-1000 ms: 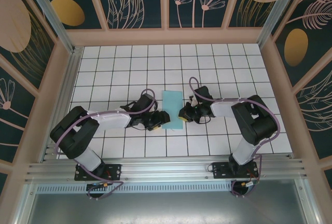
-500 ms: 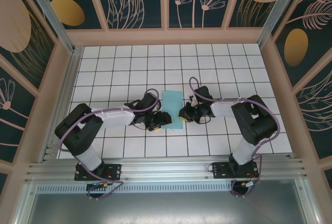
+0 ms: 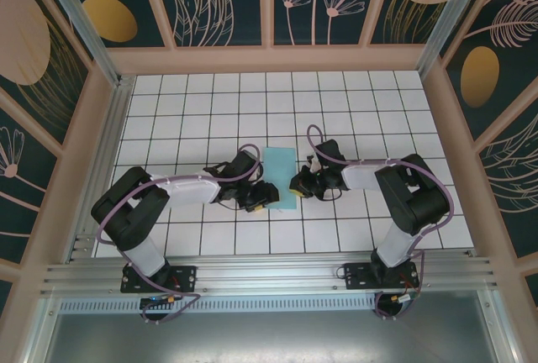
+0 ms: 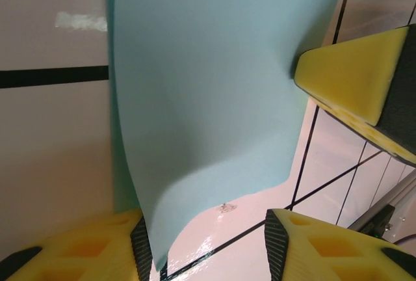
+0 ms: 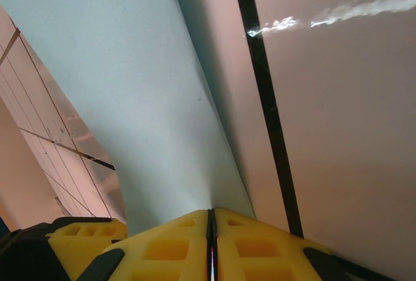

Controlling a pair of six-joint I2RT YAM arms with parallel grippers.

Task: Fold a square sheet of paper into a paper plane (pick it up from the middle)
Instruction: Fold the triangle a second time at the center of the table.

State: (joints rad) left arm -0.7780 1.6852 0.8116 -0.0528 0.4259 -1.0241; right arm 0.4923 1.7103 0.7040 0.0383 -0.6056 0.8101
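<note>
Left gripper [image 4: 207, 226]: standing with jaws apart, clamping nothing, its two yellow pads [image 4: 78, 252] sitting either side of the near corner of the sheet of paper [image 3: 279, 174]. Lying low over the white tiled table [image 3: 193, 102], reaching in from the left toward the sheet's lower left edge, as seen from the top camera.

Right gripper [image 5: 209, 216]: pressing both yellow fingers together, pinching the right edge of the sheet in the seam between them.

Sheet of paper: lying near the middle of the table as a narrow, plain light teal strip, running away from the arm bases, between the two grippers. Resting mostly flat on the tiles, lifting and curling at the near corner just beside the left gripper's left-hand pad. Rising toward the right gripper's closed fingers in the right wrist view. Touching a yellow finger of the right gripper along its far side edge in the left wrist view
</note>
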